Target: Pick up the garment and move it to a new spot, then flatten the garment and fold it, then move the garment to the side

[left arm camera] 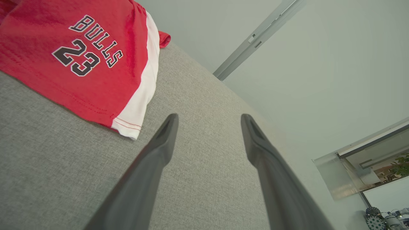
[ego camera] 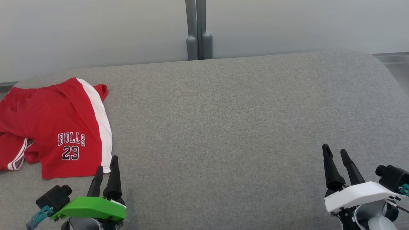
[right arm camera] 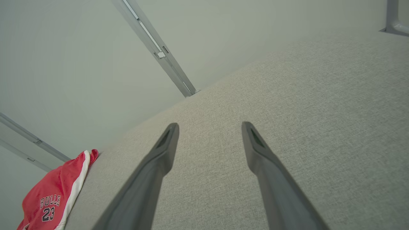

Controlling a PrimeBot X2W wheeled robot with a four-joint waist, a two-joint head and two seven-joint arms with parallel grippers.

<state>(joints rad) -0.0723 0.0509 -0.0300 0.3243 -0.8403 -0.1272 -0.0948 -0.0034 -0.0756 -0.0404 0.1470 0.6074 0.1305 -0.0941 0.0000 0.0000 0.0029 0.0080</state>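
A broad cushion [ego camera: 223, 127] of coarse, heathered grey weave with rounded far corners is stretching out before a smooth pale wall [ego camera: 96, 32], and a slim grey metal post [ego camera: 198, 32] is rising behind the middle of the cushion's far edge. The garment [ego camera: 60, 124], soft red knit shorts with a white side stripe and dark "BULLS 23" lettering, is lying rumpled at the cushion's far-left corner, one leg creased under. The left gripper [ego camera: 107, 163], under a glossy green cover, is hovering over the cushion's near-left part, its tapered dark fingers spread wide and gripping nothing, tips just beside the shorts' white hem. The right gripper [ego camera: 334, 149], under a white cover, is hanging over the cushion's near-right part, jaws likewise wide and empty.
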